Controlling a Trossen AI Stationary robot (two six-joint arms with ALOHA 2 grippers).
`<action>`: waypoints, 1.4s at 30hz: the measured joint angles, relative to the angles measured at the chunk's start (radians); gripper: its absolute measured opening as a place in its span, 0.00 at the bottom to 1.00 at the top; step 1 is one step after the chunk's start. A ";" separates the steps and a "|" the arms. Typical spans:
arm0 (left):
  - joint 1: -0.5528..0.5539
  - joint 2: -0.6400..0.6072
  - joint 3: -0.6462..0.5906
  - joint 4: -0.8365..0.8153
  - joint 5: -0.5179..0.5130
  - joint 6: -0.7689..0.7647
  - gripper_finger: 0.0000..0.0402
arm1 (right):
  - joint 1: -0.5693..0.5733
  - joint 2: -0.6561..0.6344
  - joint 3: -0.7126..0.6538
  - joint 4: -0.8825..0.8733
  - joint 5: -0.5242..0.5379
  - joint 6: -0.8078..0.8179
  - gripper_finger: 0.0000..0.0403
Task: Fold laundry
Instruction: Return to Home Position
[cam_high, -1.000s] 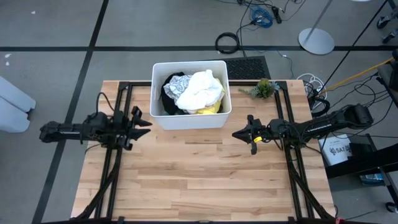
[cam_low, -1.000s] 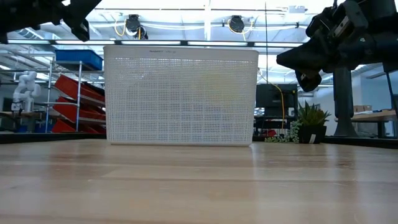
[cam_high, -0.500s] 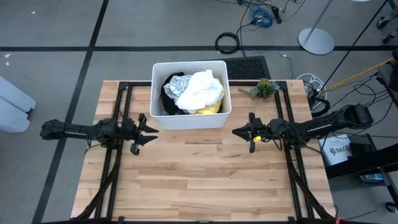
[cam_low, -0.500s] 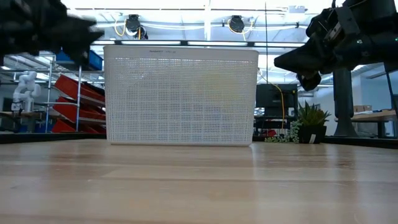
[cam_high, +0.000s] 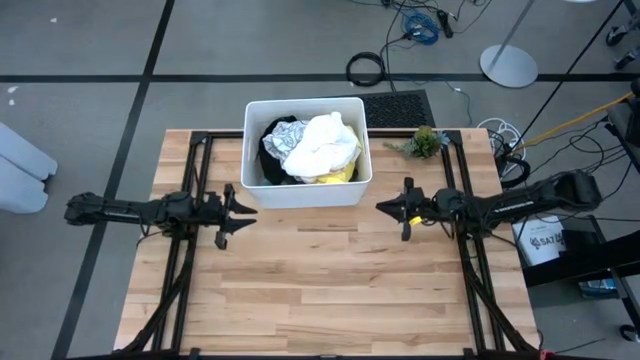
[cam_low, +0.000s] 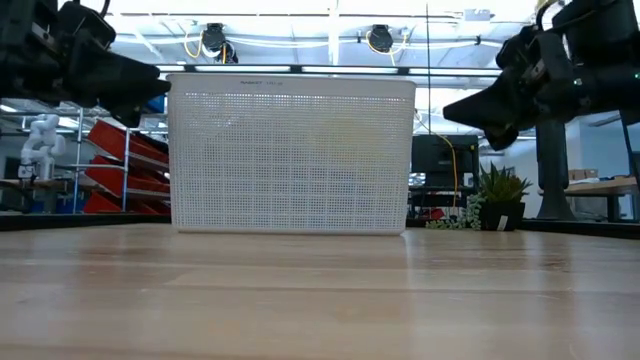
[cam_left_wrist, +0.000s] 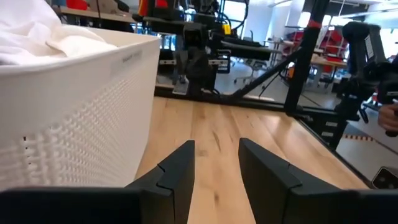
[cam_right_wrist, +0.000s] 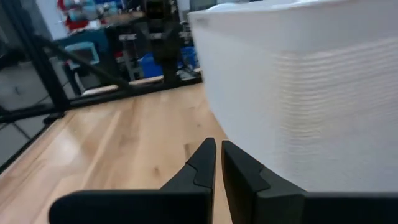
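Starting with lettering, a dark printed label is seen on the white bucket (cam_high: 545, 240) on the floor off the table's right edge, but its letters cannot be made out. A small raised mark on the rim of the white tub (cam_left_wrist: 127, 59) is likewise too faint to be read.

The left gripper (cam_high: 243, 211) is held above the wooden table (cam_high: 330, 290), just in front of the tub's left front corner and apart from it. Its fingers (cam_left_wrist: 180, 165) are parted by a moderate gap, and nothing is held between them. The right gripper (cam_high: 382, 208) is held near the tub's right front corner, also apart from it. Its fingers (cam_right_wrist: 202, 163) are drawn together with only a thin slit between them, and nothing is gripped.

The laundry is piled inside the tub at the table's far middle. A white cloth (cam_high: 322, 143) lies on top, a black garment (cam_high: 272, 150) is seen at the left, and a yellow garment (cam_high: 338, 176) shows beneath at the front.
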 joint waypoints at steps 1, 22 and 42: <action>0.000 -0.005 0.000 -0.003 0.000 -0.003 0.33 | -0.014 -0.017 -0.009 0.001 -0.007 0.006 0.04; 0.000 -0.038 0.000 -0.063 -0.035 -0.006 0.33 | -0.109 -0.718 -0.054 -0.593 -0.055 -0.004 0.04; 0.000 -0.038 0.007 -0.046 -0.130 0.029 0.33 | -0.108 -0.832 -0.078 -0.712 0.001 -0.120 0.04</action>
